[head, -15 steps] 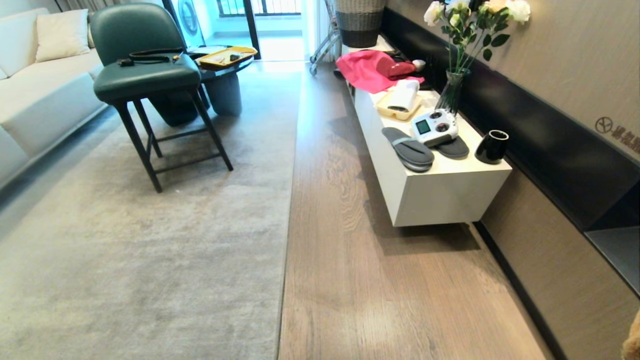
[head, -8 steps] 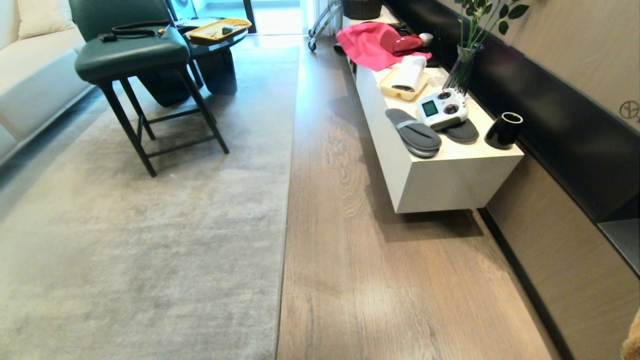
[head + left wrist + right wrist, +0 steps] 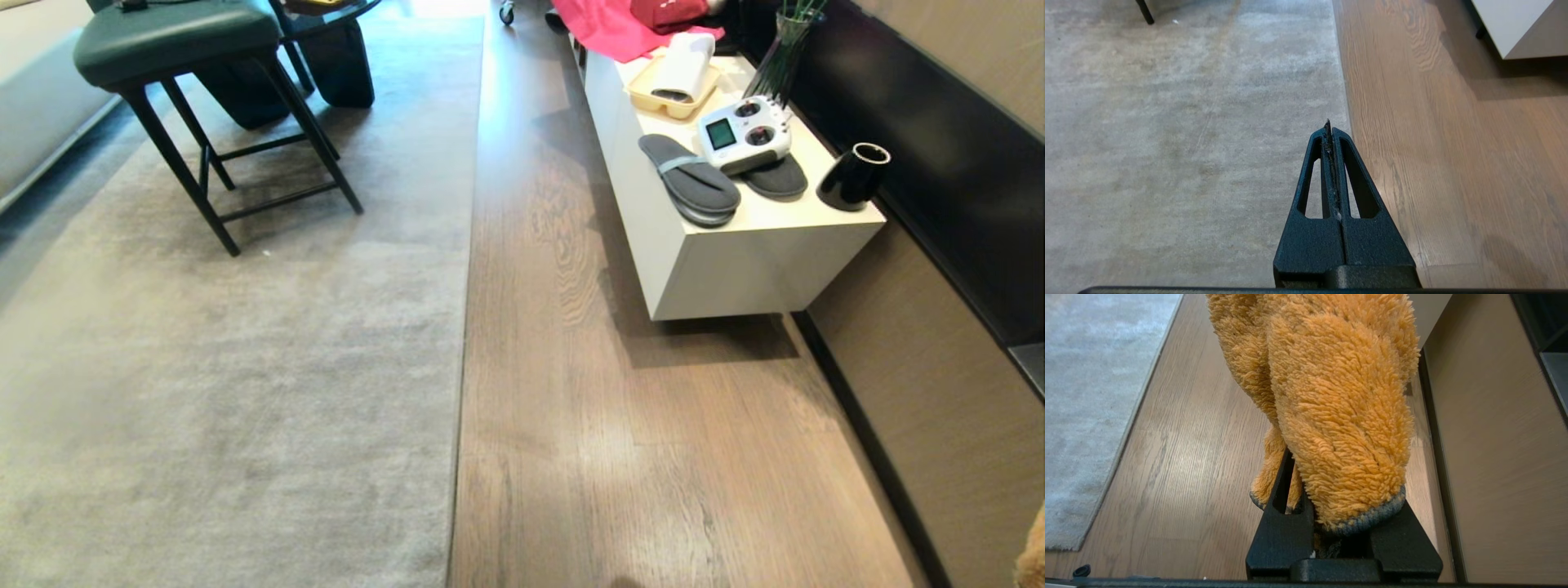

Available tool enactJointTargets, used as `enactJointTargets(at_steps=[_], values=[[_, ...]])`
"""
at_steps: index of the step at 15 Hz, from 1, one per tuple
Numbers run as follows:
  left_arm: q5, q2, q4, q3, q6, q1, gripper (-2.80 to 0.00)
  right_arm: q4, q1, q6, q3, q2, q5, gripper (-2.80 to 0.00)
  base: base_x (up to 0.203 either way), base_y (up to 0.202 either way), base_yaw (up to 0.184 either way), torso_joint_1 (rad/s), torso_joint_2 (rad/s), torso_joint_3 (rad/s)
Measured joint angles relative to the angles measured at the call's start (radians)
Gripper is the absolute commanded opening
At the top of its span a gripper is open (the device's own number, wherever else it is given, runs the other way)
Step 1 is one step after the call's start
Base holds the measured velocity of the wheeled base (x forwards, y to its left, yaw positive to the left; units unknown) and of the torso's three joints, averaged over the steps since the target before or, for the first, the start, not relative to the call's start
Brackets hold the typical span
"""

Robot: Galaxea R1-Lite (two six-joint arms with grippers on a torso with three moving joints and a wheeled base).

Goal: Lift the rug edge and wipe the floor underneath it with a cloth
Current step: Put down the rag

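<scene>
The pale grey rug covers the left of the head view, lying flat. Its straight rug edge runs away from me beside the brown wood floor. My left gripper is shut and empty, hanging above the rug just inside the rug edge. My right gripper is shut on the fluffy mustard cloth, which drapes over its fingers above the floor. The cloth hides the fingertips. A sliver of the cloth shows at the head view's lower right corner.
A low white cabinet stands on the right, carrying grey slippers, a white controller, a black cup and pink fabric. A dark-legged green chair stands on the rug. A brown wall bounds the floor.
The head camera has tilted downward, so the whole scene slid up the picture; the far doorway left the view. Nothing in the room itself moved.
</scene>
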Motion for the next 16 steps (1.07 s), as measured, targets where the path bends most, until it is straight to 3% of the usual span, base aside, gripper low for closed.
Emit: enactJointTargets(at_steps=[16], values=[[0.001, 0.0, 0.0, 0.0, -0.001, 0.0, -2.8, 0.0, 0.0, -0.001, 0.0, 0.0, 0.0, -2.8, 0.0, 0.0, 0.0, 0.004, 0.0, -0.195]])
